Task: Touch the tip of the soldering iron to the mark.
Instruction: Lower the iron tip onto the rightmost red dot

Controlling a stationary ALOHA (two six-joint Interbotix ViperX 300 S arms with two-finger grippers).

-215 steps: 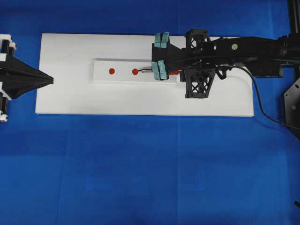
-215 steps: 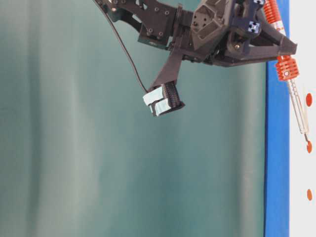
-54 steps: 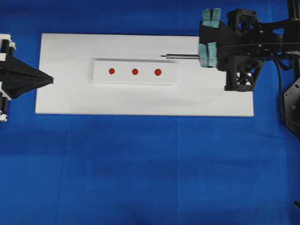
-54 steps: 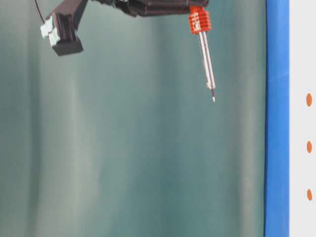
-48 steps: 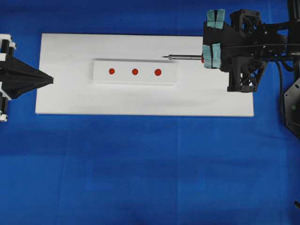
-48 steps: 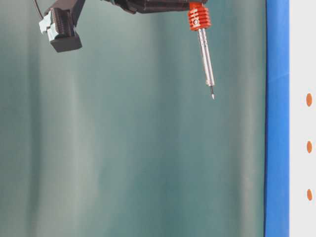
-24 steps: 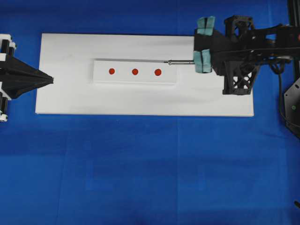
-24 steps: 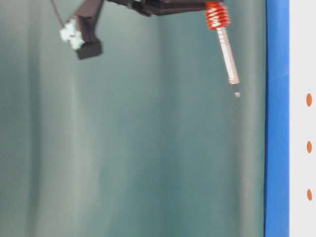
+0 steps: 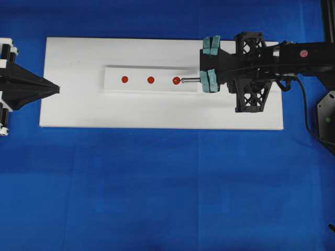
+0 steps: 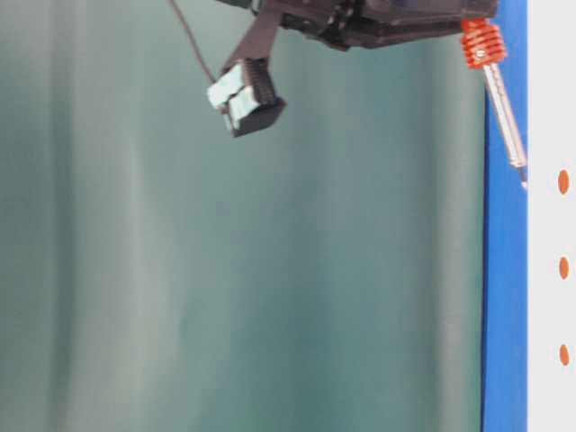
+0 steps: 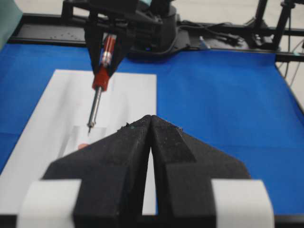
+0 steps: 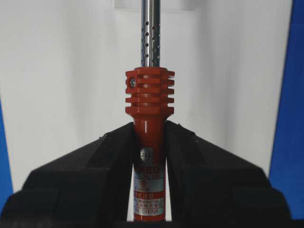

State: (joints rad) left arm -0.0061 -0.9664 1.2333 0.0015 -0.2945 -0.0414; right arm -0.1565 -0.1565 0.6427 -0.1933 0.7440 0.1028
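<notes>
My right gripper [image 9: 213,79] [image 12: 149,132] is shut on the red-orange handle of the soldering iron [image 12: 149,102]. The iron's thin shaft [image 9: 191,80] points left, and its tip [image 9: 181,81] [image 10: 525,181] sits at the right edge of the right end dot [image 9: 176,80] on the white block [image 9: 138,71]. I cannot tell whether the tip touches it. The mark [image 9: 151,80] [image 10: 563,267], the middle dot, lies one dot spacing further left, uncovered. My left gripper [image 9: 55,90] [image 11: 150,118] is shut and empty at the board's left edge, pointing at the block.
The block lies on a white board [image 9: 157,112] over a blue cloth [image 9: 157,188]. The left end dot [image 9: 124,79] is uncovered. The iron's black cord [image 9: 302,107] trails off to the right behind the right arm.
The right gripper has carried the iron left, forward and down. Its tip went from above the board behind the block's right end to the right end dot. The left gripper stayed still.
</notes>
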